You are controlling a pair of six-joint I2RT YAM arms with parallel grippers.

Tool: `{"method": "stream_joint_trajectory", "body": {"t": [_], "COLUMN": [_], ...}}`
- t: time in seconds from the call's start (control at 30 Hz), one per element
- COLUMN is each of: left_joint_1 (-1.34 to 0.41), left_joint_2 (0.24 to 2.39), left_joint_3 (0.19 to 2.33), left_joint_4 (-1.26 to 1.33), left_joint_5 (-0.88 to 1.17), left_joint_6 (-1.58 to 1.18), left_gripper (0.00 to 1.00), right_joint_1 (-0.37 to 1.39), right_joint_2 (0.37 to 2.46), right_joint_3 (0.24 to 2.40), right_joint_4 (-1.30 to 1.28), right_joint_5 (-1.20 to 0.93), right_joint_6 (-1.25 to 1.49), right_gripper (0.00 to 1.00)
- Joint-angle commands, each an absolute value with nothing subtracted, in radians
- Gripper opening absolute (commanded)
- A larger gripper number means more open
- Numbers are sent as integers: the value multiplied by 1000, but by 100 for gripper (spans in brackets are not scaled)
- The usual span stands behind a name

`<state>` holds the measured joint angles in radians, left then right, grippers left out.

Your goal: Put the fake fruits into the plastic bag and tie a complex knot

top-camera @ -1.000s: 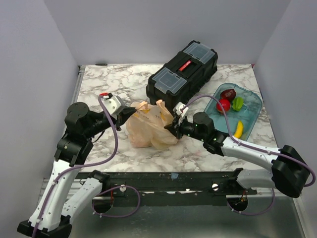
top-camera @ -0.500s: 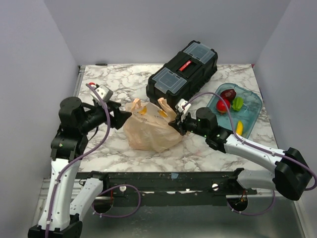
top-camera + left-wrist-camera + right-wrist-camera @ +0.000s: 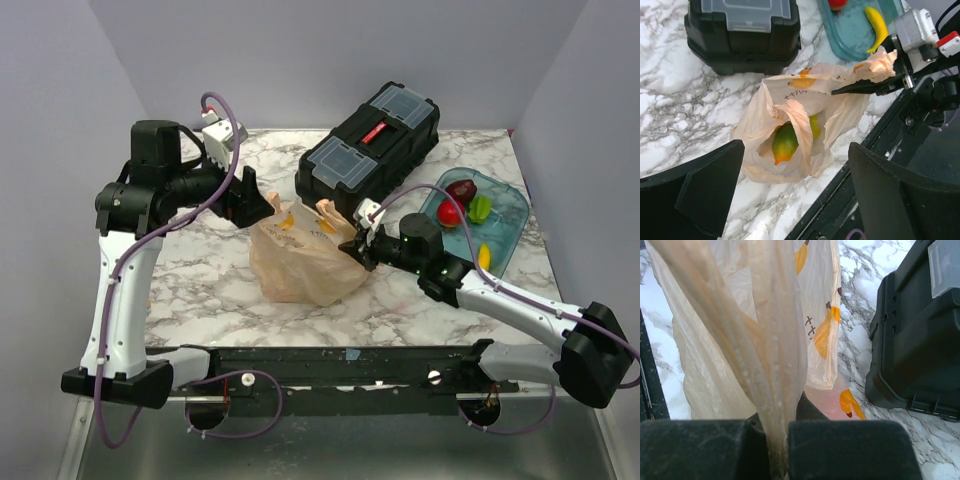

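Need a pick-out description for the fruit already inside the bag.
Find the black toolbox; the peach plastic bag lies just in front of it, mouth open. Inside sits a green fruit shading to orange at its tip. A yellow-green fruit is also visible in the bag; the yellow banana lies in the blue tray.

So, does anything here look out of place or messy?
Nothing is spilled or broken. The bag stands crumpled, pinched at one handle by the right end effector, with a green-orange fruit and a yellow-green one showing inside. The banana and other fruits sit in the blue tray.
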<state>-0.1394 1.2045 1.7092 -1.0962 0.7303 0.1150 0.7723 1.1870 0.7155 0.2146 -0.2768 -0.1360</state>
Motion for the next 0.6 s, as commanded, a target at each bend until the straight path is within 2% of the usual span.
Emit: {"method": "stream_joint_trajectory", "body": {"t": [0.0, 0.13, 0.3, 0.33, 0.37, 0.43, 0.47, 0.5, 0.57], "left_joint_1": [-148, -181, -219, -220, -219, -213, -204, -197, -195], "left_joint_2": [1241, 1286, 1320, 1328, 1338, 1326, 1281, 1231, 1076], "left_joint_3": [1740, 1751, 1743, 1749, 1761, 1777, 1760, 1707, 1566], "left_joint_4": [-1172, -1161, -1132, -1123, -1116, -1076, -1003, -907, -630], "left_joint_5": [736, 744, 747, 759, 771, 843, 913, 959, 959], "left_joint_6": [124, 100, 81, 75, 74, 91, 91, 71, 14], "left_gripper": [88, 74, 63, 58, 49, 15, 6, 0, 0], "right_joint_1": [770, 769, 770, 770, 770, 770, 769, 769, 763], "right_joint_2": [1163, 1165, 1161, 1159, 1158, 1155, 1154, 1152, 1147], "right_joint_3": [741, 744, 746, 746, 746, 750, 756, 768, 784], "right_joint_4": [200, 202, 194, 191, 188, 171, 147, 118, 47], "right_joint_5": [-309, -318, -328, -332, -333, -333, -329, -318, -296], "right_joint_6": [-158, -160, -168, -169, -169, -161, -159, -163, -185], "right_gripper": [1, 1, 1, 1, 1, 1, 1, 1, 0]}}
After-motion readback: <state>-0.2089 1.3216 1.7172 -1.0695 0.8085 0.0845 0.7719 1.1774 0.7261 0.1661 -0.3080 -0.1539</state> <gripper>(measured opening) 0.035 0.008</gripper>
